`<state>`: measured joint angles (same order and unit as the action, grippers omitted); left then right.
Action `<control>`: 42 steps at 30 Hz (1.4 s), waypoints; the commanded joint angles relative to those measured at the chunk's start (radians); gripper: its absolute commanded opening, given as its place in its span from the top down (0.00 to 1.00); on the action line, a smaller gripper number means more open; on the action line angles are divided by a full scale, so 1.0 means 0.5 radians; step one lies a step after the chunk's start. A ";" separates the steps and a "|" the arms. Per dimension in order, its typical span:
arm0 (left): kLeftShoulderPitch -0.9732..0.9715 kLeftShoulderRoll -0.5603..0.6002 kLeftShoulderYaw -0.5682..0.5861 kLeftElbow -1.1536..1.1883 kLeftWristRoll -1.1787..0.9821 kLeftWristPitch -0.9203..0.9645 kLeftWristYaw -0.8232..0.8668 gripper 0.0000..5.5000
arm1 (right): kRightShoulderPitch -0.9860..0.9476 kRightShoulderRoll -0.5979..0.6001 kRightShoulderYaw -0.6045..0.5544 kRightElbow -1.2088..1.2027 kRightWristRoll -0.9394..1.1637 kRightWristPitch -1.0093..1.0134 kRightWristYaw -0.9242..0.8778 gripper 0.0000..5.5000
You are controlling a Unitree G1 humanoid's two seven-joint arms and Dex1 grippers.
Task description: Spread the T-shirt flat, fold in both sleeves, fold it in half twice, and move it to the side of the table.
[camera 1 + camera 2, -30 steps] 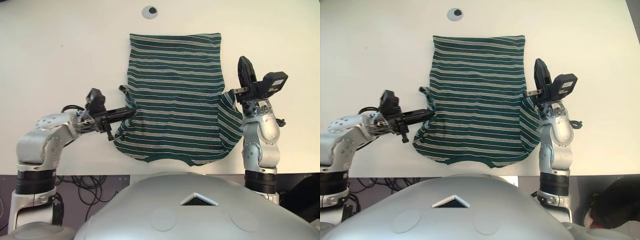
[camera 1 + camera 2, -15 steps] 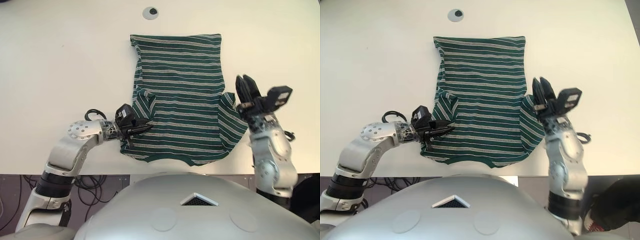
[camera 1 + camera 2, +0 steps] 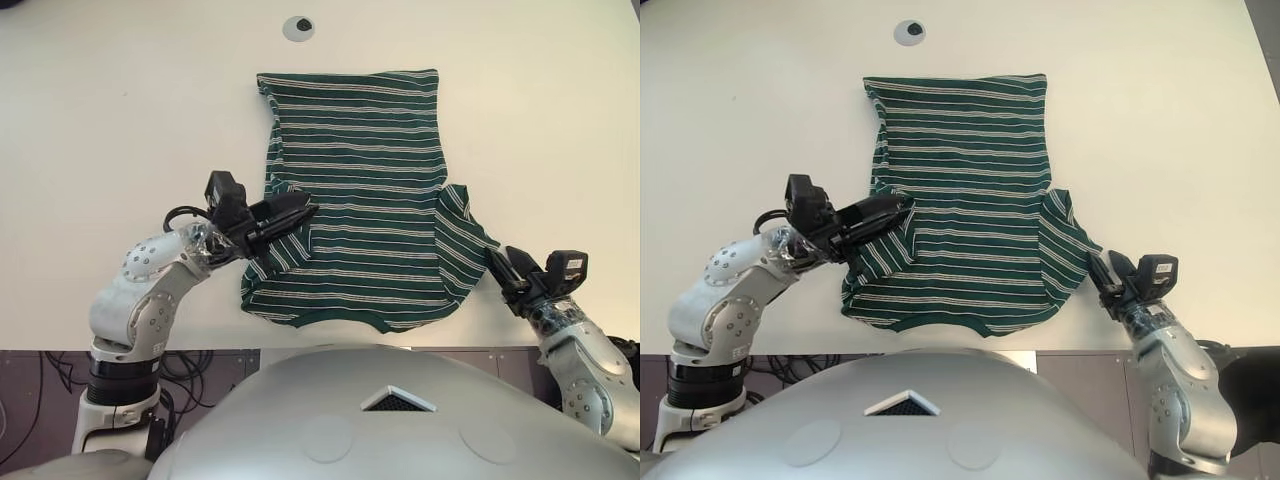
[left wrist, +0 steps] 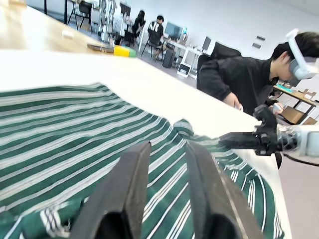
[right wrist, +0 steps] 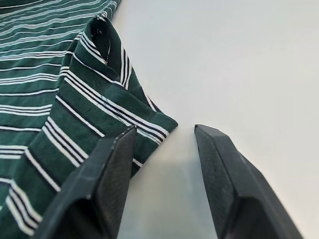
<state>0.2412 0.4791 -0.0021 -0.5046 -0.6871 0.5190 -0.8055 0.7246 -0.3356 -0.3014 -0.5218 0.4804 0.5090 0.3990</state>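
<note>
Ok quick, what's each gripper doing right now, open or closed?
Left gripper: open, holding nothing, over the T-shirt.
Right gripper: open, empty, at the right sleeve edge.

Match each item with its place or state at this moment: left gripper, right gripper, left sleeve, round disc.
1 left gripper
2 right gripper
3 left sleeve
4 round disc

A on the table, beyond the T-shirt's far hem
B folded in onto the T-shirt
C open, at the right sleeve's tip
D over the folded sleeve

Pairs: 1-D, 2-C, 3-B, 4-A

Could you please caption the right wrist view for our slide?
Open right gripper by the T-shirt sleeve tip on the white table.
</note>
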 commanded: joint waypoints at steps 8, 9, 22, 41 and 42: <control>-0.036 -0.008 0.005 -0.033 -0.021 0.006 0.050 0.78 | 0.047 -0.115 0.163 0.137 -0.081 0.076 0.125 0.86; -0.043 -0.011 0.001 -0.027 -0.022 0.008 0.055 0.78 | 0.053 -0.115 0.167 0.134 -0.086 0.068 0.131 0.90; -0.061 -0.018 -0.073 0.100 0.094 -0.037 0.071 0.78 | 0.081 -0.130 0.324 -0.337 -0.368 -0.351 0.156 0.99; -0.072 0.074 -0.032 0.159 0.258 -0.161 0.044 0.78 | -0.228 -0.171 1.129 -0.280 -0.686 -0.045 0.138 0.75; -0.067 0.090 -0.030 0.175 0.296 -0.208 0.031 0.78 | -0.206 -0.158 1.086 -0.316 -0.613 -0.031 0.153 0.74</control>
<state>0.2052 0.5005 -0.0283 -0.4338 -0.5809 0.4509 -0.7780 0.5989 -0.4085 0.2779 -0.6425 0.1225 0.4765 0.4637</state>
